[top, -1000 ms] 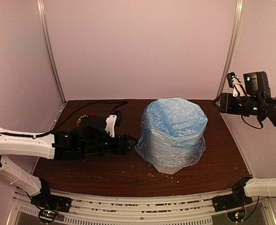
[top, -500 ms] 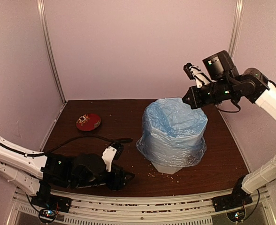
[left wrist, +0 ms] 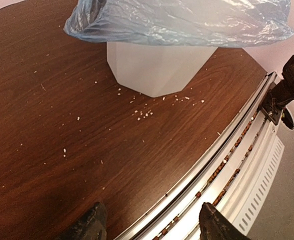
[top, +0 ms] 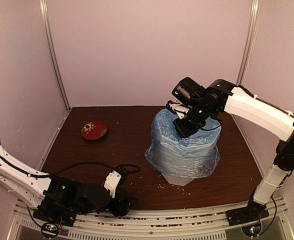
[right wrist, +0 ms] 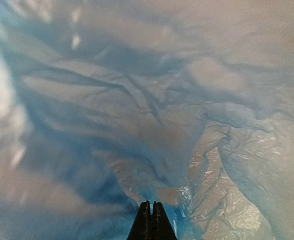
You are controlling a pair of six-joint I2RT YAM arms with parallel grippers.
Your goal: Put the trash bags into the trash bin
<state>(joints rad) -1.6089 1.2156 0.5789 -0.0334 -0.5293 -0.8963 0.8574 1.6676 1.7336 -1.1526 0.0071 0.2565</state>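
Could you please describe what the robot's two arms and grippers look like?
The left arm and right arm have white shells with black joints and wrist housings. A black cable loops along the left arm. The left gripper and right gripper have dark fingers.

Soft pinkish light lay evenly overhead, shadows faint. The left wrist view bowed at its edges. Close up, the trash bag [right wrist: 152, 115] was blurred, with white glare upper left.

Pale, perhaps pinkish walls [top: 147, 50] around dark wood-grain table [top: 132, 125]
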